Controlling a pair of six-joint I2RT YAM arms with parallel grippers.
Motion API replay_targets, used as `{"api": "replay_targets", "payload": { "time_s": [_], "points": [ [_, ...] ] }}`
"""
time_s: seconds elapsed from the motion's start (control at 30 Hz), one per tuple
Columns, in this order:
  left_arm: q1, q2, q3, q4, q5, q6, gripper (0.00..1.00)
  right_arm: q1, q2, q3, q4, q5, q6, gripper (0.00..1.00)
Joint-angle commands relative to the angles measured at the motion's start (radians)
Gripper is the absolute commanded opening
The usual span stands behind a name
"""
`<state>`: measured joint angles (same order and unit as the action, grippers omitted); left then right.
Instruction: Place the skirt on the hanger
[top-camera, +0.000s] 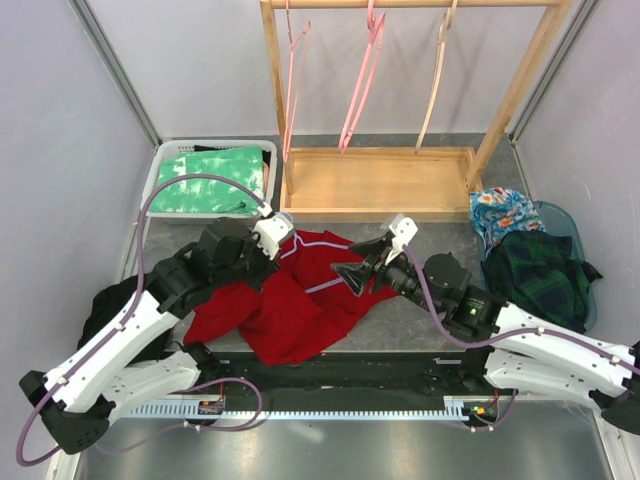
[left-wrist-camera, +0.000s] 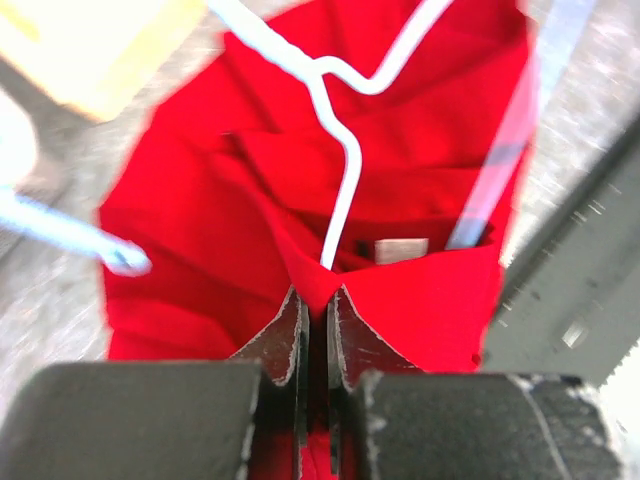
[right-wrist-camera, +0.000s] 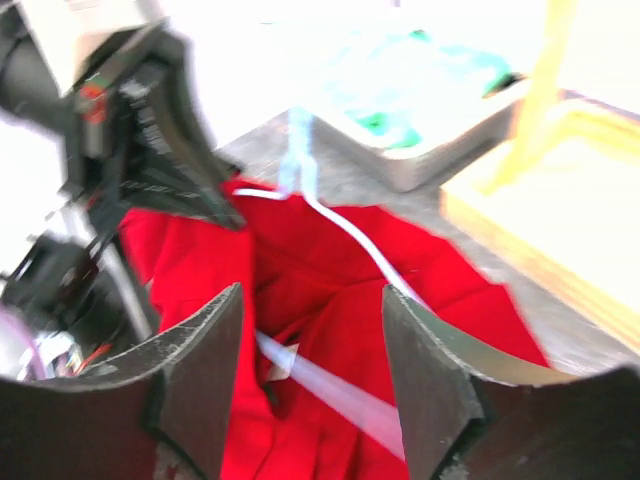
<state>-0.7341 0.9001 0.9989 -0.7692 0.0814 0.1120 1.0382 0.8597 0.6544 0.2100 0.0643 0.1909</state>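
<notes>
Reads plain bright red across the skirt (top-camera: 290, 305). Looks white on the wire hanger (left-wrist-camera: 346, 170), perhaps faintly lilac where blurred. Mottled green and white on the cloth (top-camera: 212, 180) in the white basket (top-camera: 159, 170). Dark green and navy tartan on the garment (top-camera: 545, 265); blue floral print on the fabric (top-camera: 503, 210). Pink and cream on the rack hangers (top-camera: 362, 80).

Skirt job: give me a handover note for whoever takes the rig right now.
Left pincer: shut on a fold of the skirt.
Right pincer: open, empty, above the skirt.
Skirt hangs crumpled from the left pincer, hanger on top, its wire dipping into a fold.
Done: hanger is at the skirt.
Left to do: fit the skirt onto it properly.
</notes>
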Motion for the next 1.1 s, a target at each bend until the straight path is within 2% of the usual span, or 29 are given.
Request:
{"api": "replay_targets", "payload": {
  "time_s": [0.0,0.17,0.3,0.43,0.57,0.73,0.83,1.0,1.07],
  "points": [
    [0.006,-0.081,-0.005,0.094,-0.172,-0.078,0.02,0.005,-0.074,0.060,-0.139,0.202,0.022,0.65],
    [0.006,-0.096,0.006,0.091,-0.227,-0.097,0.02,0.005,-0.154,0.016,-0.187,0.187,0.096,0.65],
    [0.007,-0.090,0.007,0.093,-0.316,-0.103,0.02,0.006,-0.108,-0.059,-0.152,0.128,0.163,0.64],
    [0.006,-0.089,0.009,0.094,-0.341,-0.135,0.02,0.006,0.083,-0.061,-0.084,0.088,0.226,0.64],
    [0.006,-0.099,0.006,0.093,-0.364,-0.143,0.02,0.005,0.330,-0.010,0.008,0.092,0.297,0.71],
    [0.006,-0.113,-0.002,0.093,-0.358,-0.140,0.02,0.005,0.510,0.076,0.167,0.036,0.386,0.77],
    [0.006,-0.112,0.001,0.094,-0.359,-0.140,0.02,0.005,0.593,0.120,0.210,-0.030,0.435,0.78],
    [0.006,-0.119,-0.002,0.097,-0.365,-0.140,0.02,0.005,0.610,0.068,0.339,0.014,0.507,0.77],
    [0.006,-0.121,0.000,0.096,-0.361,-0.140,0.02,0.006,0.636,0.095,0.348,-0.017,0.499,0.77]
  ]
}}
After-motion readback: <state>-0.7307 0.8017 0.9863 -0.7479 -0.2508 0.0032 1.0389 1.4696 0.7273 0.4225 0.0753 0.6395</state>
